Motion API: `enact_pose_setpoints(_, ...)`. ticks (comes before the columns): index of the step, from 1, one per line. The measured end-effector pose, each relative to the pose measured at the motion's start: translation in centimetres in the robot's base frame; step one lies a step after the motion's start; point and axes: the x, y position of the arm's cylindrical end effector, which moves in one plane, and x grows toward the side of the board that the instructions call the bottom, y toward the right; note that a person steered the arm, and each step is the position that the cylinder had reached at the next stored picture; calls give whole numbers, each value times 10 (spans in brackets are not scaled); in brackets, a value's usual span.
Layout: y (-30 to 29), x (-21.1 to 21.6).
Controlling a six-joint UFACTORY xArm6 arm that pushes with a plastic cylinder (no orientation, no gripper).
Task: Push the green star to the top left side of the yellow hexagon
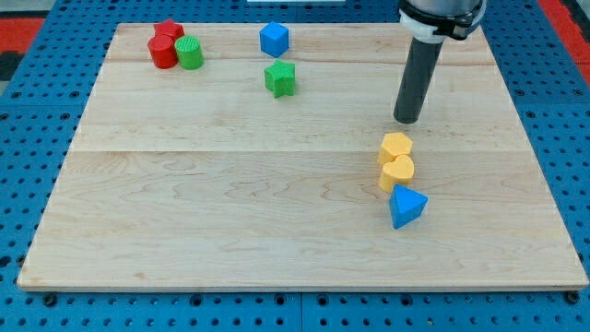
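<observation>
Nearest to the view's bottom, on the wooden board (pixel 230 212), lies a blue triangle block (pixel 407 206), to the right of the board's middle. Just above it, and touching it or almost touching it, are 2 yellow blocks stacked in a short column toward the view's top. The lower one (pixel 397 171) has a heart-like shape, as far as I can see, and the upper one is the yellow hexagon (pixel 395 146). The 2 yellow blocks touch each other.

A little farther, just above the yellow hexagon and slightly to its right, is my tip (pixel 407 121). It is close to the hexagon but there is a small gap of bare wood between them. The rod is a plain dark cylinder that stands upright; it holds nothing and it touches no block.

Farther toward the view's top, left of the rod and well apart from it, is the green star (pixel 280 78). It lies far from the yellow hexagon, up and to the left of it. Just above the star, near but apart, sits a blue cube (pixel 274 39).

At the top left corner of the board there is a group of 3 blocks pressed together: a red cylinder (pixel 163 52), a green cylinder (pixel 189 53) on its right, and behind them another red block (pixel 169 30) whose shape I cannot tell surely.
</observation>
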Motion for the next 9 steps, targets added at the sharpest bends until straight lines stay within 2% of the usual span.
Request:
enact_pose_setpoints(5,-1,-6)
enact_pose_setpoints(6,-53,-35)
enact_pose_setpoints(7,-152,-14)
enact_pose_setpoints(8,-229,-2)
enact_pose_setpoints(9,-273,-52)
